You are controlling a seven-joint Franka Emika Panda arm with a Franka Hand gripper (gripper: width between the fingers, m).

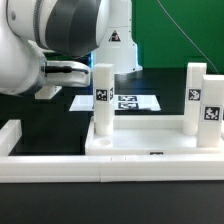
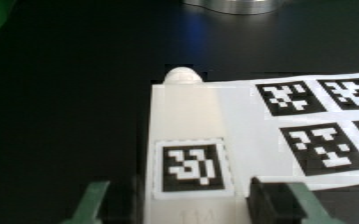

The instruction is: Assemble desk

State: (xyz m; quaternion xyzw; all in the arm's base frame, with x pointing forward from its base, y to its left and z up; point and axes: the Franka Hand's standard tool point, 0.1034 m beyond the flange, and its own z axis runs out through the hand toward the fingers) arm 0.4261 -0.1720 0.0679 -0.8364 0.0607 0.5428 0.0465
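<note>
Our gripper [image 2: 176, 203] is closed on a leg, holding it between the fingers.

We see tabletop panel [image 1: 150, 143] at lower centre of exterior view, just behind border wall [image 1: 110, 168] spanning lower frame. Three legs upright on panel: left leg [image 1: 102, 98] at frame centre, well apart from two legs at right edge. Marker board [image 1: 128, 101] flat on table behind panel, between legs as seen. Arm fills upper left; gripper [image 1: 78, 70] just left of left leg's top. In wrist view, leg [image 2: 197, 140] runs lower centre, marker board [image 2: 327, 125] at right.
</note>
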